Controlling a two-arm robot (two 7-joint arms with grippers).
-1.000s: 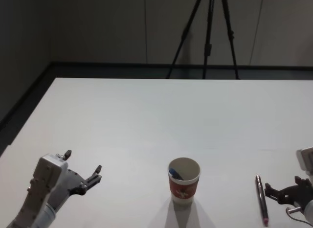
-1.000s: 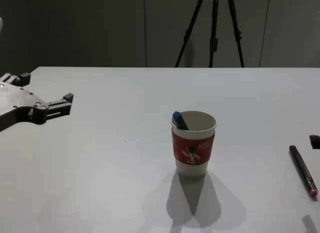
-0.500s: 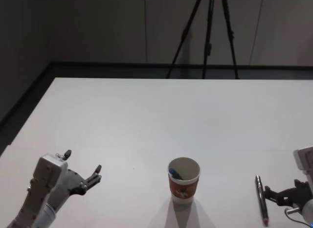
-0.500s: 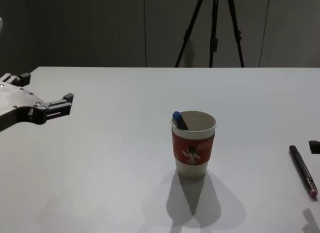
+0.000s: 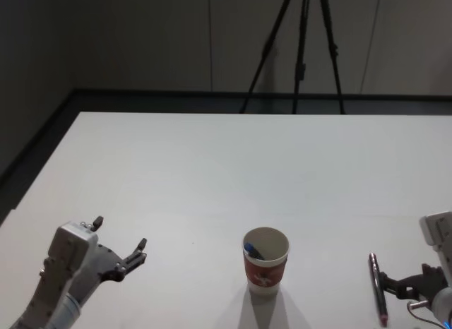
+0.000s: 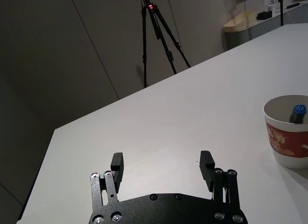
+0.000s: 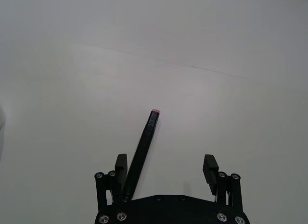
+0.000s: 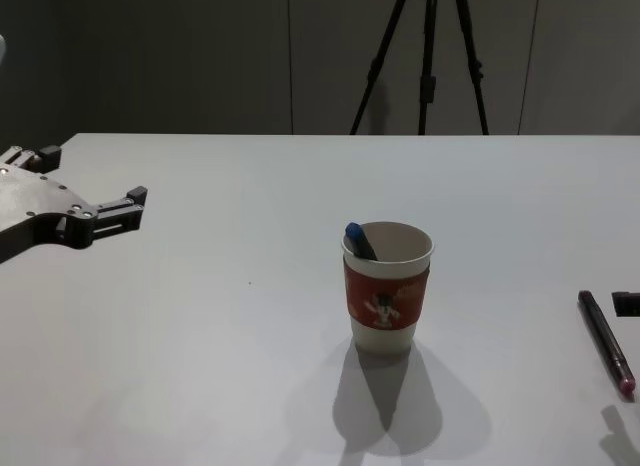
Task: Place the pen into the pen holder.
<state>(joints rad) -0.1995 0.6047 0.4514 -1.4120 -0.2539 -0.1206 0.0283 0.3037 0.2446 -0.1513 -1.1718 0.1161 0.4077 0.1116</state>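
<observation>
We are at the grab step. Our right gripper (image 7: 164, 160) sits low over the surface (image 5: 212, 174) with its fingers wide open. The pen (image 7: 142, 154) lies flat between them — just beside one finger and well apart from the other. It is not gripped yet. From the pen holder (image 5: 265, 262), the pen is at about 3 o'clock, well apart. The holder stands upright near us, and a blue-topped pen (image 8: 358, 238) already leans inside it.

Next, we think, the fingers need to close on the pen, lift it, tip it to point down, and carry it toward 9 o'clock to the holder's open mouth. The pen is thin and sits off to one side, so it may roll as the fingers close.

The surface between pen and holder is bare — good room to move. The far edge at 12 o'clock is well apart, with a tripod (image 5: 300, 50) behind it. Our left gripper (image 5: 119, 231) hangs at 9 o'clock from the holder, fingers open, holding nothing.
</observation>
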